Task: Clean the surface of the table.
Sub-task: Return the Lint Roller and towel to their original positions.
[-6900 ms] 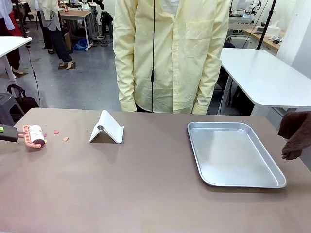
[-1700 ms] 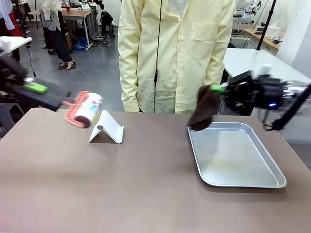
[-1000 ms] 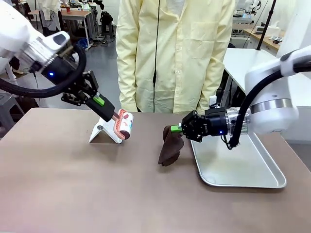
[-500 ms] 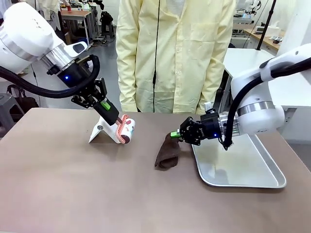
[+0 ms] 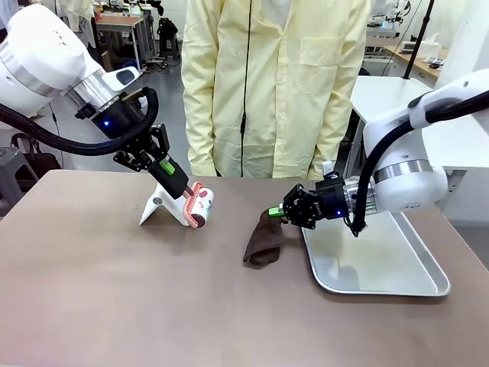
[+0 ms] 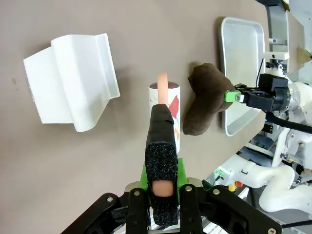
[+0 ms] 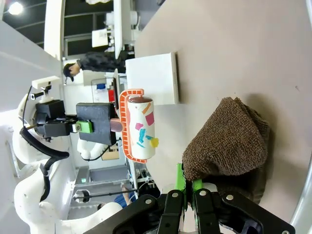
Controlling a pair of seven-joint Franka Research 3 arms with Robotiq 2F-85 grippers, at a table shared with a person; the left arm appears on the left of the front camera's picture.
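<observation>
My left gripper [image 5: 166, 168] is shut on the black-wrapped handle of a pink lint roller [image 5: 200, 205]. The roller's white drum, with coloured paper bits stuck to it, sits low over the taupe table [image 5: 153, 306], just right of a white stand [image 5: 164, 205]. In the left wrist view my left gripper [image 6: 162, 183] clamps the handle, and the roller [image 6: 168, 105] points away from it. My right gripper [image 5: 276, 212] is shut on a brown cloth [image 5: 263, 241], whose lower end rests on the table. The right wrist view has my right gripper [image 7: 187, 184] pinching a corner of the cloth [image 7: 229, 146].
A shiny metal tray [image 5: 382, 260] lies on the table's right side, its left rim next to the cloth. A person in a pale yellow coat [image 5: 275, 84] stands at the far edge. The near half of the table is bare.
Earlier my right gripper lowered the hanging cloth onto the table left of the tray. My left gripper brought the roller up beside the stand. Both have barely moved since half a second ago.
</observation>
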